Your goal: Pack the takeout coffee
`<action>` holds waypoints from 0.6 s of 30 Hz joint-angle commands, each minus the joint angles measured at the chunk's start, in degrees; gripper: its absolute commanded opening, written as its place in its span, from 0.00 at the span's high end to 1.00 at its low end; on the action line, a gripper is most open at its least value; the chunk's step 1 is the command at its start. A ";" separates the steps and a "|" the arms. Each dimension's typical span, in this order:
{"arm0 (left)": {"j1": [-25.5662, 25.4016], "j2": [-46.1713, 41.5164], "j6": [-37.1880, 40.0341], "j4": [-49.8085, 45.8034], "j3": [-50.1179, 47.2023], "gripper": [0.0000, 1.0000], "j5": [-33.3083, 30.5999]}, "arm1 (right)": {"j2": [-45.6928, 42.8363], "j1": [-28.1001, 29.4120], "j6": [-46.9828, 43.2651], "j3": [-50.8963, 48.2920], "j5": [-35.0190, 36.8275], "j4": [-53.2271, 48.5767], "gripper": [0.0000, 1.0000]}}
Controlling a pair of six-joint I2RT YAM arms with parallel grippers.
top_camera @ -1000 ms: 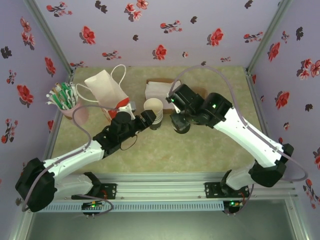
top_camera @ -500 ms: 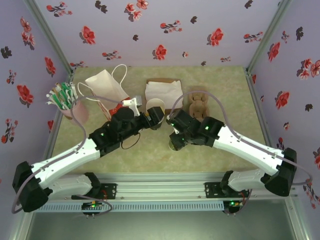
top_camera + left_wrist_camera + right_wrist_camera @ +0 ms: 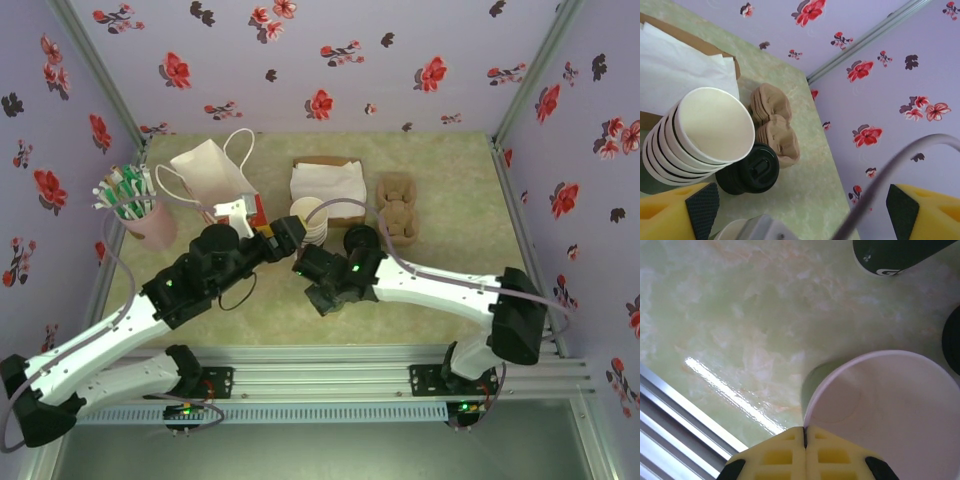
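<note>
gripping cup, right tool now nearer

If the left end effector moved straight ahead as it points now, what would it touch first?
Probably the black lids, ahead of the open left end effector, beside the nested cups. Depth is unclear, so this is a guess.

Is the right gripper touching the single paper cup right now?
Touching. In the right wrist view, the right gripper pinches the paper cup at its rim, with no gap showing.
</note>
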 commanded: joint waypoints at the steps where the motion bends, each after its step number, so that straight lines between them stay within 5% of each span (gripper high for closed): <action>1: -0.45 -1.48 2.25 -2.45 -1.27 0.10 -3.12 | 2.06 1.32 -0.71 2.95 3.79 0.30 1.00; 4: -0.43 -2.29 2.25 -2.65 -1.94 0.09 -3.50 | 3.33 1.54 -0.71 3.56 5.09 0.24 1.00; 9: -0.45 -2.55 2.16 -2.73 -2.34 0.08 -3.75 | 3.59 1.59 -0.73 4.22 4.78 0.13 0.69; 18: -0.50 -2.67 3.47 -6.50 0.23 0.01 -3.01 | -3.98 1.53 1.56 4.98 6.65 -3.45 0.43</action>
